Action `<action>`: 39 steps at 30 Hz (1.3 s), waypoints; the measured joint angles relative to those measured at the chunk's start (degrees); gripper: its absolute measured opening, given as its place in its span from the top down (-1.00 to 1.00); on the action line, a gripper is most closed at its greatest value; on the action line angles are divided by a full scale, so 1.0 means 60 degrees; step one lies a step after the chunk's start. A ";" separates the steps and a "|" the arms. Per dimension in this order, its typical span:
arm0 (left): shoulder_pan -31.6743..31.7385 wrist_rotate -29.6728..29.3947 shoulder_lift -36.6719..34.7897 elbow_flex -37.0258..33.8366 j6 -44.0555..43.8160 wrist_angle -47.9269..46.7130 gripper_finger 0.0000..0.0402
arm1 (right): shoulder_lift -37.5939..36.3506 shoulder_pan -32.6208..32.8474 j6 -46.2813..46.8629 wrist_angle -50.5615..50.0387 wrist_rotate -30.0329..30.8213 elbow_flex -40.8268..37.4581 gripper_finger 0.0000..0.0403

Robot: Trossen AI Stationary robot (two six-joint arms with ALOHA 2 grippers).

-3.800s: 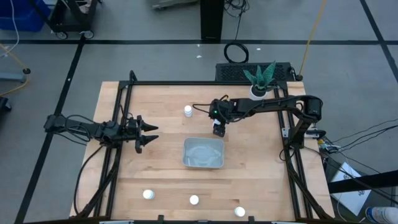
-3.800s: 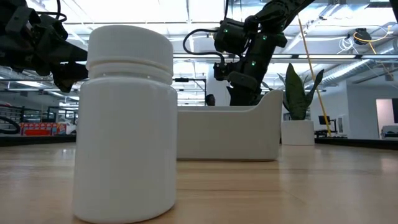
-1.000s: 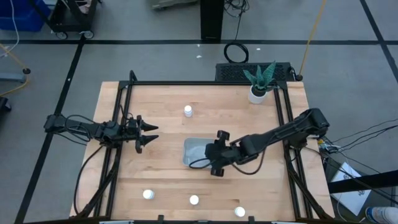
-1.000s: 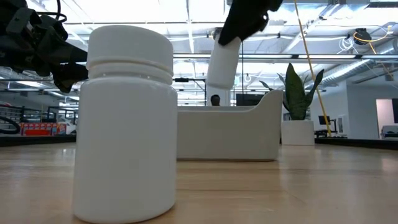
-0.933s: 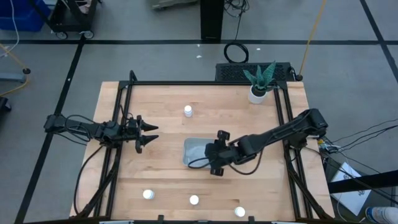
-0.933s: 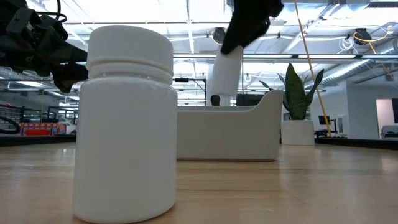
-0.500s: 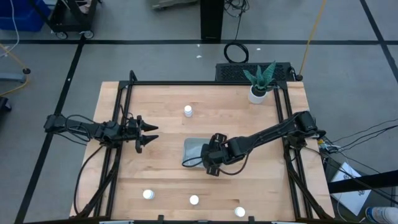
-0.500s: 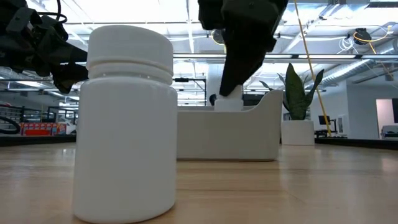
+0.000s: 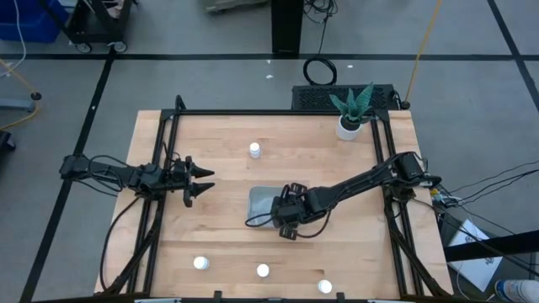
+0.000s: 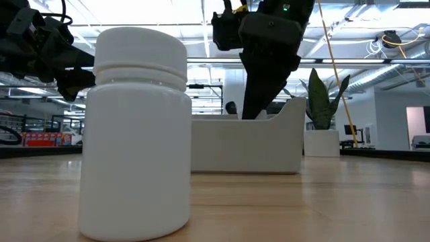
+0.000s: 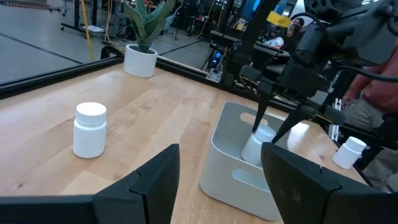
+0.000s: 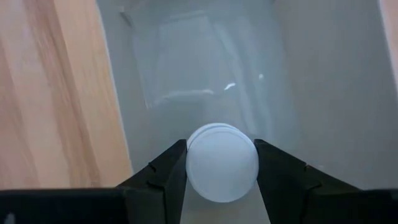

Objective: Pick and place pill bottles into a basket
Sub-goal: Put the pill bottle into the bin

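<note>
The basket (image 9: pixel 271 204), a pale grey tray, sits mid-table. My right gripper (image 11: pixel 266 132) reaches down into it, shut on a white pill bottle (image 12: pixel 222 162). One bottle (image 9: pixel 254 150) stands on its base beyond the basket. Three others (image 9: pixel 200 263), (image 9: pixel 263 270), (image 9: pixel 325 286) stand along the near edge; the low view shows one of them (image 10: pixel 138 134) up close. My left gripper (image 9: pixel 206 180) waits open at the table's left side, pointing level toward the basket. My right gripper pinches the bottle's upper end (image 11: pixel 260 134) between its two fingers (image 12: pixel 169 168), one on each side. The fingers slant steeply down from above. The bottle hangs tilted below them inside the basket; I cannot tell whether its lower end touches the floor.
A white pot with a green plant (image 9: pixel 349 124) stands at the far right corner. Black frame rails (image 9: pixel 164 135) run along the table's left, far and right edges. A person in a red top (image 11: pixel 379 74) shows beyond the table in the left wrist view.
My right gripper has gone down into the basket and a little toward the table's left edge, tipping steeper, still shut on the bottle. The bottle, which hung above the basket's rim a second ago, now sits low inside, hidden behind the wall in the low view.
</note>
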 joint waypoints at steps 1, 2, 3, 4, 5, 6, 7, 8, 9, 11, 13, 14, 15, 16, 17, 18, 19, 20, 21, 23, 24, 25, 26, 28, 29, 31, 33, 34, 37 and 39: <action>0.0001 0.0003 0.0002 0.0000 -0.0006 0.0000 -0.16 | -0.0014 -0.0022 0.0085 0.0124 -0.0108 -0.0093 0.23; 0.0002 0.0003 0.0000 0.0000 -0.0007 0.0000 -0.16 | -0.0027 -0.0067 0.0182 0.0205 -0.0223 -0.0169 0.22; 0.0002 0.0003 0.0000 0.0000 -0.0007 0.0000 -0.16 | -0.0042 -0.0098 0.0240 0.0266 -0.0321 -0.0237 0.20; 0.0001 0.0003 0.0000 0.0000 -0.0008 0.0000 -0.16 | -0.0045 -0.0118 0.0259 0.0309 -0.0335 -0.0290 0.19; 0.0000 0.0003 0.0001 0.0000 -0.0014 0.0000 -0.16 | -0.0047 -0.0118 0.0259 0.0357 -0.0314 -0.0350 0.19; 0.0003 0.0003 0.0000 0.0000 -0.0055 0.0000 -0.16 | -0.0051 -0.0129 0.0262 0.0389 -0.0293 -0.0391 0.19; 0.0000 0.0005 0.0000 0.0000 -0.0078 0.0000 -0.16 | -0.0055 -0.0139 0.0260 0.0431 -0.0286 -0.0425 0.19; 0.0000 0.0007 0.0004 0.0000 -0.0080 0.0000 -0.16 | -0.0055 -0.0142 0.0244 0.0491 -0.0291 -0.0444 0.19; 0.0004 0.0007 0.0000 0.0000 -0.0084 0.0000 -0.16 | -0.0055 -0.0142 0.0206 0.0505 -0.0315 -0.0447 0.19; 0.0001 0.0007 0.0002 0.0000 -0.0086 0.0000 -0.16 | -0.0051 -0.0142 0.0168 0.0560 -0.0328 -0.0455 0.18; 0.0002 0.0007 0.0002 0.0000 -0.0087 0.0000 -0.16 | -0.0080 -0.0142 0.0158 0.0562 -0.0334 -0.0464 0.15; 0.0000 0.0007 0.0003 0.0000 -0.0089 0.0000 -0.16 | -0.0078 -0.0144 0.0147 0.0562 -0.0374 -0.0473 0.12; 0.0001 0.0007 0.0001 0.0000 -0.0091 0.0000 -0.16 | -0.0087 -0.0143 0.0134 0.0568 -0.0375 -0.0489 0.09; 0.0000 0.0007 0.0004 0.0000 -0.0091 0.0000 -0.16 | -0.0109 -0.0138 0.0120 0.0566 -0.0387 -0.0491 0.06; 0.0000 0.0003 0.0000 0.0000 -0.0091 0.0000 -0.16 | -0.0117 -0.0138 0.0145 0.0533 -0.0425 -0.0496 0.03; 0.0000 -0.0001 0.0000 0.0000 -0.0088 0.0000 -0.16 | -0.0118 -0.0135 0.0164 0.0508 -0.0446 -0.0499 0.00; 0.0004 0.0003 0.0004 0.0000 -0.0073 0.0000 -0.16 | -0.0141 -0.0135 0.0174 0.0436 -0.0479 -0.0516 -0.03; 0.0002 0.0001 0.0000 0.0000 -0.0073 0.0000 -0.16 | -0.0149 -0.0131 0.0180 0.0365 -0.0476 -0.0524 -0.07; 0.0004 -0.0002 0.0000 0.0000 -0.0073 0.0000 -0.16 | -0.0159 -0.0131 0.0175 0.0342 -0.0472 -0.0524 -0.10; 0.0003 -0.0001 0.0000 0.0000 -0.0080 0.0000 -0.16 | -0.0197 -0.0131 0.0048 0.0423 -0.0414 -0.0518 -0.16; 0.0003 -0.0001 0.0000 0.0000 -0.0080 0.0000 -0.16 | -0.0219 -0.0131 -0.0012 0.0426 -0.0370 -0.0517 -0.19; 0.0000 -0.0001 0.0004 0.0000 -0.0080 -0.0007 -0.16 | -0.0232 -0.0131 -0.0049 0.0432 -0.0312 -0.0517 -0.22; 0.0000 -0.0001 0.0004 0.0000 -0.0080 -0.0007 -0.16 | -0.0237 -0.0131 -0.0052 0.0459 -0.0213 -0.0517 -0.24; 0.0002 -0.0001 0.0003 -0.0002 -0.0080 -0.0007 -0.16 | -0.0317 -0.0146 -0.0044 0.0484 -0.0145 -0.0517 -0.29; 0.0000 -0.0001 0.0001 0.0000 -0.0080 -0.0007 -0.16 | -0.0366 -0.0174 -0.0044 0.0487 -0.0131 -0.0517 -0.32; 0.0002 0.0002 0.0004 0.0000 -0.0080 -0.0005 -0.16 | -0.0547 -0.0245 -0.0143 0.0624 -0.0115 -0.0513 -0.36; 0.0004 -0.0019 0.0000 0.0000 -0.0079 0.0018 -0.16 | -0.0737 -0.0277 -0.0347 0.0649 0.0066 -0.0499 -0.41; 0.0004 -0.0019 0.0001 -0.0001 -0.0069 0.0016 -0.16 | -0.0856 -0.0284 -0.0426 0.0643 0.0272 -0.0499 -0.43; 0.0000 -0.0019 0.0000 -0.0004 -0.0040 0.0018 -0.16 | -0.1263 -0.0310 -0.0677 0.0657 0.0764 -0.0499 -0.48; 0.0002 -0.0019 0.0001 -0.0004 -0.0015 0.0004 -0.16 | -0.1573 -0.0306 -0.0837 0.0666 0.1182 -0.0499 -0.50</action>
